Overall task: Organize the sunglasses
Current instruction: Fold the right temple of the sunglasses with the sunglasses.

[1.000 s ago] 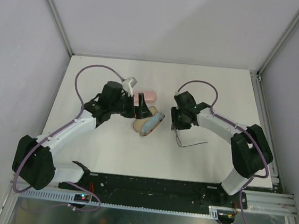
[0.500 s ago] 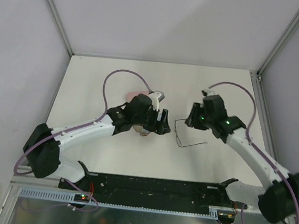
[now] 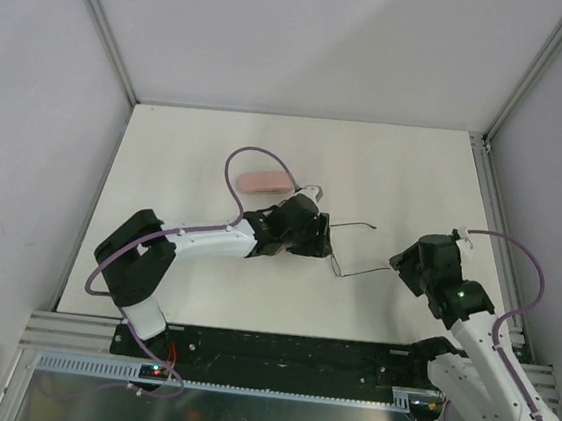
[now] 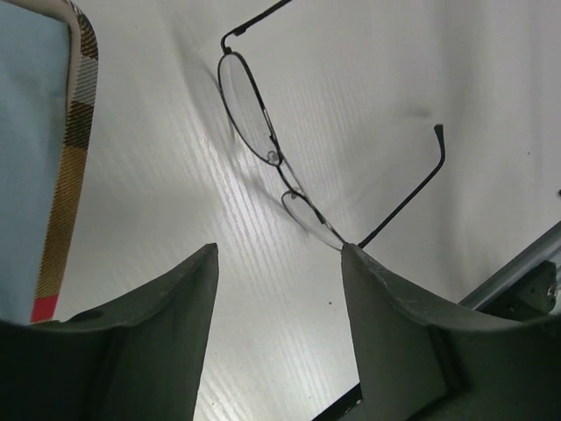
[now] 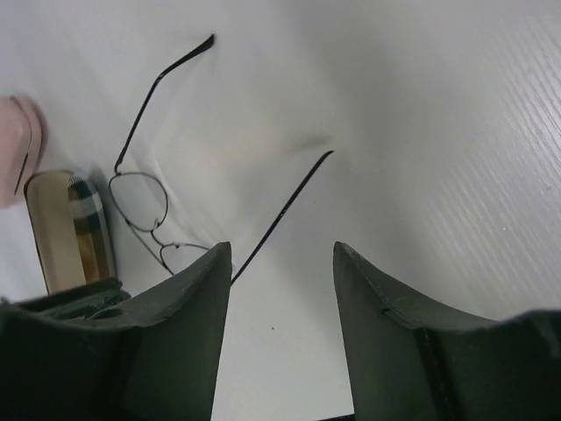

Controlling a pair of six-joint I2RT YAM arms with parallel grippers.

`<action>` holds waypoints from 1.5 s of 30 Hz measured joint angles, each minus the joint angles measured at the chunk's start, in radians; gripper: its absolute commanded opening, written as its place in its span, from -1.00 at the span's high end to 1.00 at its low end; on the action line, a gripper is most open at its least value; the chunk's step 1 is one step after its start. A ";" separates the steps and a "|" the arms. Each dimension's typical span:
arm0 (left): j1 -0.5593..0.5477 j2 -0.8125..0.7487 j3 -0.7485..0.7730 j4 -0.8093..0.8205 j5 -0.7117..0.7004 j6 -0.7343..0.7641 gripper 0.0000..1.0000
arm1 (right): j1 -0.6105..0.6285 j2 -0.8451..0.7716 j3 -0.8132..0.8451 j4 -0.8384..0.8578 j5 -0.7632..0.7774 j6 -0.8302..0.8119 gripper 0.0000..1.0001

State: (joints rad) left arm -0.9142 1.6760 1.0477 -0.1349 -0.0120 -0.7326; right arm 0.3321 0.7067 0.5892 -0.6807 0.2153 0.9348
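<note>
From above, the right arm point(image 3: 458, 295) has drawn back to the right side of the bench point(image 3: 187, 150). The left arm point(image 3: 218, 239) has swung over to the wire glasses point(image 3: 336, 262), which lie unfolded mid-bench.

In the left wrist view, the left jaws are parted and empty, just short of the glasses point(image 4: 274, 160) and beside the checkered case point(image 4: 74, 149).

In the right wrist view, the right jaws are released and empty, and the glasses point(image 5: 145, 203) lie ahead of them. Both arms seem to be going for the glasses.

White table point(image 3: 415, 174), sunglasses point(image 4: 276, 160), plaid case point(image 5: 88, 224), pink case point(image 3: 267, 181)
</note>
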 measured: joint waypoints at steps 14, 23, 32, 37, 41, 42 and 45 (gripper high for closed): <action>-0.013 0.069 0.034 0.090 -0.091 -0.138 0.05 | -0.090 0.157 -0.110 0.126 -0.103 0.216 -0.03; -0.013 0.111 0.049 0.098 -0.098 -0.151 0.16 | -0.090 0.248 -0.145 0.248 -0.143 0.253 -0.02; -0.013 0.156 0.074 0.104 -0.090 -0.161 0.50 | -0.090 0.356 -0.146 0.350 -0.163 0.262 0.32; -0.013 0.166 0.079 0.104 -0.086 -0.161 0.81 | -0.090 0.389 -0.148 0.391 -0.174 0.253 0.78; -0.013 0.182 0.100 0.113 -0.070 -0.161 0.98 | -0.085 0.408 -0.150 0.432 -0.191 0.234 0.98; -0.014 0.187 0.108 0.116 -0.063 -0.158 0.99 | -0.082 0.413 -0.150 0.444 -0.195 0.225 0.99; -0.014 0.199 0.121 0.123 -0.047 -0.157 0.99 | -0.065 0.437 -0.150 0.486 -0.198 0.194 1.00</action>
State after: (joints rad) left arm -0.9287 1.8748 1.1687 -0.0120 -0.0589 -0.8894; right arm 0.2672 1.1439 0.4397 -0.1944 0.0174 1.1286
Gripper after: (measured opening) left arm 0.011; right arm 0.029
